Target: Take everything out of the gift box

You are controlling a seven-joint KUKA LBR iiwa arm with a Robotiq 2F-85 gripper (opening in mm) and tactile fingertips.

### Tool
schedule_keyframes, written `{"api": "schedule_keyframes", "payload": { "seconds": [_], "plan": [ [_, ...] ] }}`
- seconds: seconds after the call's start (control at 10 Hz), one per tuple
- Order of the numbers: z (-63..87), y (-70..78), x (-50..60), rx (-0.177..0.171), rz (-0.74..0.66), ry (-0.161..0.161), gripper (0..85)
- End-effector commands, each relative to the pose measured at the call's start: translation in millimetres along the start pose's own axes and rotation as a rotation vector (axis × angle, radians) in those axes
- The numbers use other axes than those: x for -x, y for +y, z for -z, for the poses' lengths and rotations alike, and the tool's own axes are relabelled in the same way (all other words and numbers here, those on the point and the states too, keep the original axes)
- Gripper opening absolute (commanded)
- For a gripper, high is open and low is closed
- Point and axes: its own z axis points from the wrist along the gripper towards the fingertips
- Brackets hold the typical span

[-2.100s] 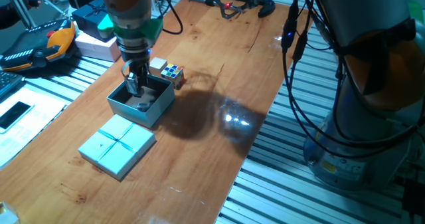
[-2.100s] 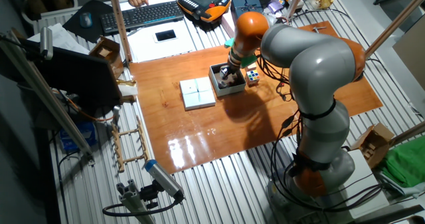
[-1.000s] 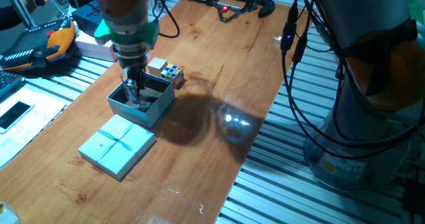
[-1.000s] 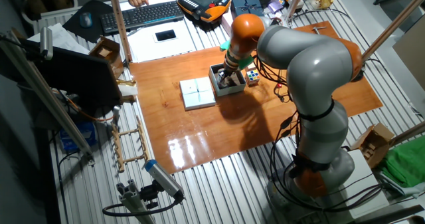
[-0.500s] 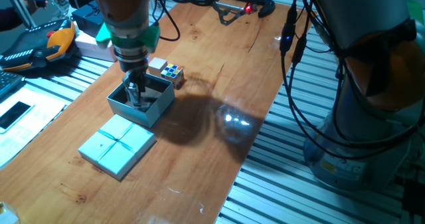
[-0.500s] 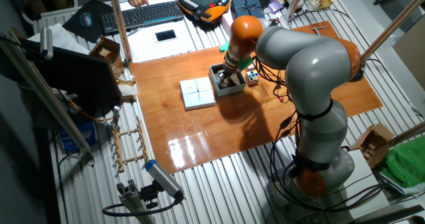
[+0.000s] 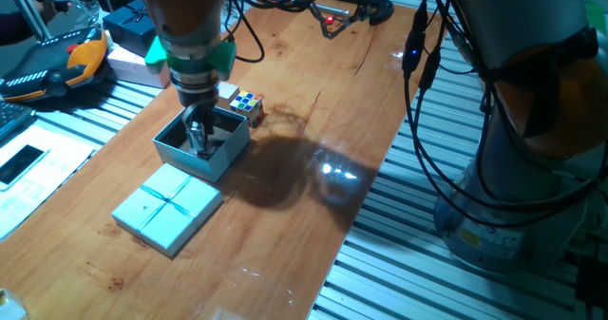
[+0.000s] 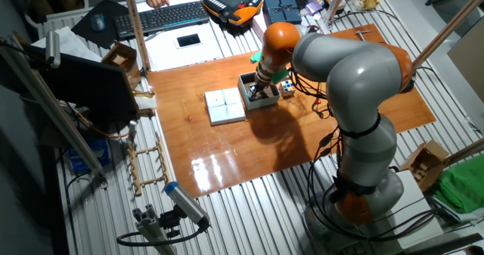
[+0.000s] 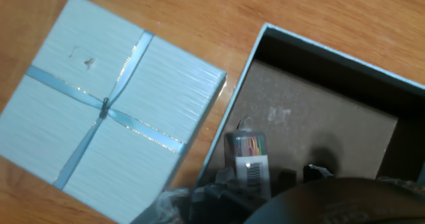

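Note:
The pale blue gift box (image 7: pixel 224 152) stands open on the wooden table, and its ribbon-crossed lid (image 7: pixel 168 206) lies flat in front of it. My gripper (image 7: pixel 198 141) reaches down inside the box, fingers part open. In the hand view the box's brown floor (image 9: pixel 312 127) is bare except for a small clear case with a barcode label and coloured contents (image 9: pixel 249 154), which sits at my fingertips (image 9: pixel 222 184). The gripper (image 9: pixel 251 179) is not shut on it. A multicoloured puzzle cube (image 7: pixel 247 104) and a pale tan block (image 7: pixel 226 93) lie on the table just behind the box.
A white box (image 7: pixel 133 65) and a dark navy box (image 7: pixel 128 21) sit at the table's far left edge. An orange-black pendant (image 7: pixel 57 68) lies off the table. Cables (image 7: pixel 323 2) lie at the far end. The box (image 8: pixel 243 83) and lid (image 8: pixel 225 106) also show in the other fixed view.
My gripper has sunk a little deeper into the box and shifted slightly right. The cube, block and lid have not moved.

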Motion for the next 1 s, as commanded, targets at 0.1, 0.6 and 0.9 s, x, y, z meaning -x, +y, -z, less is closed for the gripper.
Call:
{"api": "schedule_keyframes", "payload": {
  "seconds": [0.1,0.6,0.9],
  "plan": [
    [-5.4,1.0,-2.1,0.0,0.002,-0.006,55.0],
    [-12.9,3.5,-4.2,-0.001,0.0,-0.016,54.7],
    [-15.9,4.2,-4.3,-0.006,0.001,-0.026,48.7]
  ]
}}
